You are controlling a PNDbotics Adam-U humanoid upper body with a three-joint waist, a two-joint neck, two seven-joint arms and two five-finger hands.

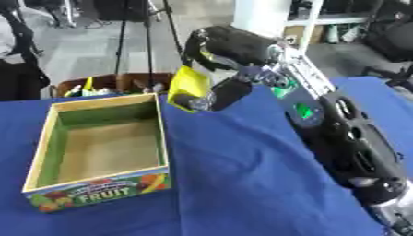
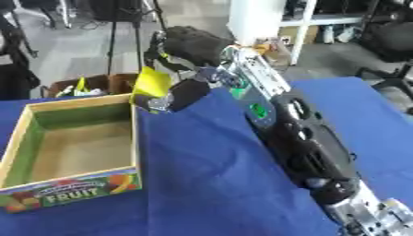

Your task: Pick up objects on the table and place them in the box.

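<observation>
A yellow object [image 1: 189, 84], thick and roughly block-shaped, is hanging in the right hand [image 1: 222, 50], pinched between the thumb [image 1: 226, 94] below and the curled dark fingers above. It is sitting in the air just beyond the far right corner of the box [image 1: 164, 138], above the blue cloth of the desk [image 1: 242, 175] and not yet over the opening. What the object is cannot be made out beyond its colour and shape.

The box is standing open on the left part of the desk, its green-lined inside showing nothing in it, a "FRUIT" label [image 1: 101, 196] running along its near wall. The right arm [image 1: 347, 143] is reaching in from the lower right, stretching diagonally across the cloth. The left hand is showing in neither view.

Judging from this, the step in hand is carrying the object over the box and letting it go. To do it well, the hand is needing to travel leftward and a little nearer until the object is hanging clear inside the rim, well past the right wall, since a release from here would probably be dropping it on the cloth or on the wall's edge. Lowering before opening should be keeping so light a piece from bouncing out.

Beyond the desk, a brown bin [image 1: 113, 83] holding more items is standing on the floor.
</observation>
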